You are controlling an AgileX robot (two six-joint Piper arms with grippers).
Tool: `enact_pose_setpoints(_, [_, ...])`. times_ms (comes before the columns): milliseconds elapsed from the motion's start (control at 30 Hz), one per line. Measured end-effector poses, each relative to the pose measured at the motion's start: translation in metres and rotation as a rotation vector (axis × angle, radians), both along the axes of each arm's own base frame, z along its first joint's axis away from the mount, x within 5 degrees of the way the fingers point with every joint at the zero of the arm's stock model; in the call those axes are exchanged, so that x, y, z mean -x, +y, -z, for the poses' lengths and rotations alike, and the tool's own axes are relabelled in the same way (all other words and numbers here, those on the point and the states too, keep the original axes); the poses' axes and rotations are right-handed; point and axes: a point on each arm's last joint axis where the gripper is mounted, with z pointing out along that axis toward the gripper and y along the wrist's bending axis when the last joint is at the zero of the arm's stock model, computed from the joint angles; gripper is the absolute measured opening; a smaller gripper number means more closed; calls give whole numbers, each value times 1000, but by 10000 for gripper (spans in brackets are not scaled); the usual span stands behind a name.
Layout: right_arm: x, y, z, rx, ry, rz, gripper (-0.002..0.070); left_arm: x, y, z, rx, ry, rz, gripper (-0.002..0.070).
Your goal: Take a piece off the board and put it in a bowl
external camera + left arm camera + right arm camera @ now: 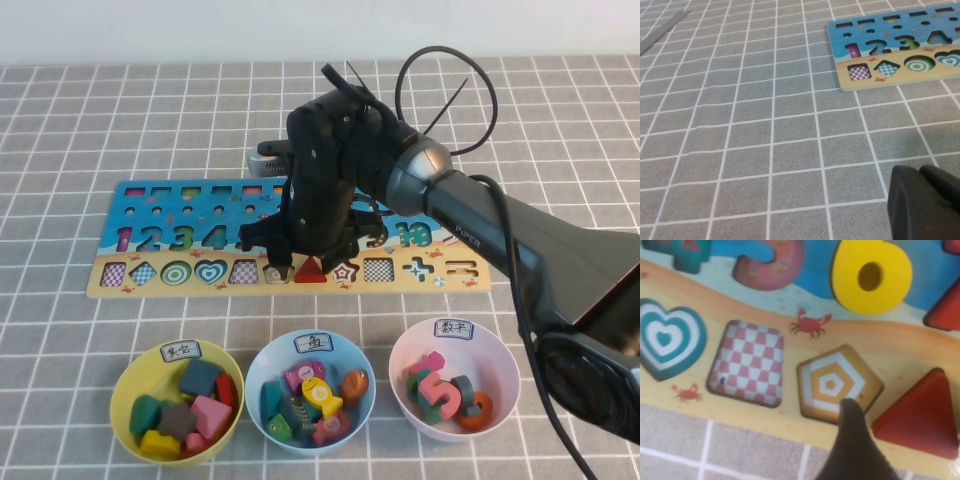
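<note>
In yellow bowl point(128, 378): coloured blocks point(190, 410).

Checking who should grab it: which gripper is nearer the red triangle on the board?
Right. The right gripper hangs open just over the board, beside the red triangle. The left gripper sits over bare table well off the board's left end.

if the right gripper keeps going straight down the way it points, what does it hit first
Probably the board. The right gripper stands open over the tan strip, one fingertip above the empty pentagon cut-out, just beside the red triangle. Its height above the board is unclear.
</note>
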Motion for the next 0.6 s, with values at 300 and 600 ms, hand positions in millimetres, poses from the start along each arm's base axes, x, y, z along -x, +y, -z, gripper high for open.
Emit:
enact_pose_setpoints(300, [-1, 0, 3, 12, -5, -17, 393, 0, 0, 0, 0, 0, 0, -4])
enact_pose_setpoints(600, [-1, 0, 3, 13, -6, -21, 393, 0, 0, 0, 0, 0, 0, -4])
